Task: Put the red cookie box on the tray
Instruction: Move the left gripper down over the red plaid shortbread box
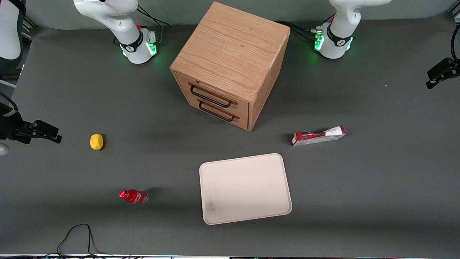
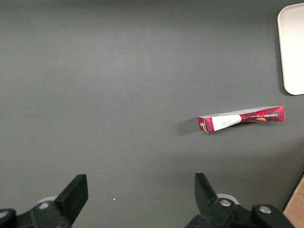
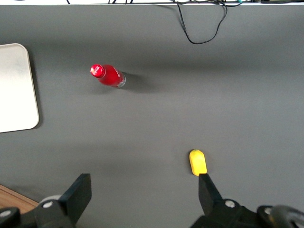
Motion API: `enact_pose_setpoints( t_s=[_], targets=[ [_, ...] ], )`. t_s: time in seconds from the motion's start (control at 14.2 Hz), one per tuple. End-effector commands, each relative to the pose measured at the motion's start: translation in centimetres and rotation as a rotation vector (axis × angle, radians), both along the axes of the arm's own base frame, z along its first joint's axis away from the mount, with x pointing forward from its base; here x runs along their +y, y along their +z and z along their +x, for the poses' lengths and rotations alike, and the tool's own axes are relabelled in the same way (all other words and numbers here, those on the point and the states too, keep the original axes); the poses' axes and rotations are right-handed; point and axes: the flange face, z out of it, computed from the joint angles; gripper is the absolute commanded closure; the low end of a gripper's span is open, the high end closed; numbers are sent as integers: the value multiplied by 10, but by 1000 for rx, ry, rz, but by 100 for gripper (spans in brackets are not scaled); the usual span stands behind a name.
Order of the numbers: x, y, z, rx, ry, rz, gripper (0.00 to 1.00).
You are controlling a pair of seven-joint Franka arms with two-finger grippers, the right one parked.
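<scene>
The red cookie box (image 1: 318, 136) lies flat on the dark table, a little farther from the front camera than the tray (image 1: 245, 189) and toward the working arm's end. The box also shows in the left wrist view (image 2: 242, 118), white end toward the gripper's side. The cream-white tray holds nothing; one of its corners shows in the left wrist view (image 2: 292, 47). My left gripper (image 1: 436, 75) hangs above the table at the working arm's end, well apart from the box. In the left wrist view the gripper (image 2: 141, 192) is open and empty over bare table.
A wooden drawer cabinet (image 1: 230, 64) with two closed drawers stands farther from the front camera than the tray. A yellow lemon (image 1: 96, 141) and a small red bottle (image 1: 133, 196) lie toward the parked arm's end. A black cable (image 1: 75, 233) loops at the near edge.
</scene>
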Motion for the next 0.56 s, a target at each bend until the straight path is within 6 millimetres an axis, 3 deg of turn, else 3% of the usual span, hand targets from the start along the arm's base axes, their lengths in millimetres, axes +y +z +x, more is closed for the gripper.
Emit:
enact_pose_setpoints(
  t_s=[0.0, 0.21, 0.49],
  targets=[
    [-3, 1, 1, 13, 16, 5, 0],
    [-7, -14, 11, 33, -68, 11, 0],
    [-17, -72, 19, 154, -263, 5, 0]
  ],
)
